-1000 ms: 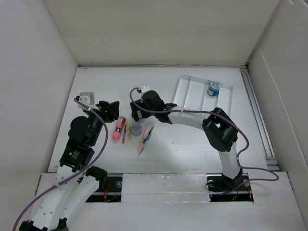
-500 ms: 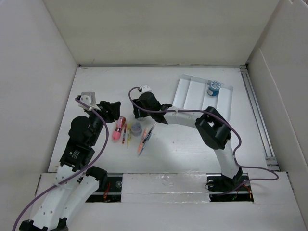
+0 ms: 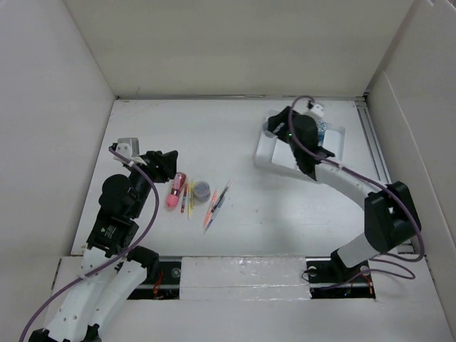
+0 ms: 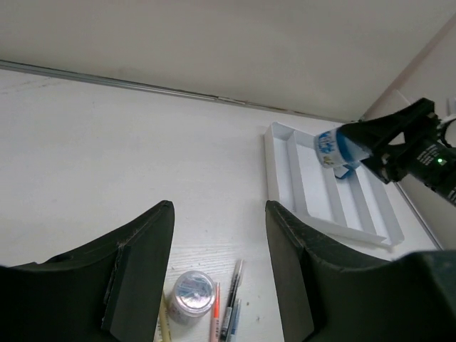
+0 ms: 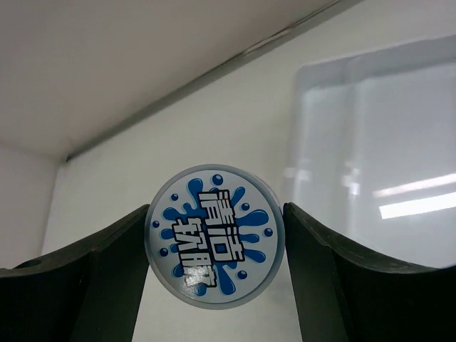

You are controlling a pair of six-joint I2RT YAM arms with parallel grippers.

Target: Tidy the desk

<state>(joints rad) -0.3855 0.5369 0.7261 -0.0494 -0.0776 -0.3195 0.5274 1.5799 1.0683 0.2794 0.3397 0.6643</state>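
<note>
The right gripper (image 5: 215,239) had swung from the central clutter to the tray (image 3: 265,148) at upper right, clamped on the blue-splash tub (image 5: 214,251) (sorting apparently underway). The left gripper (image 4: 218,242) gaped empty, and pens (image 3: 214,203) littered the desk (image 3: 214,128) mid-frame.
</note>
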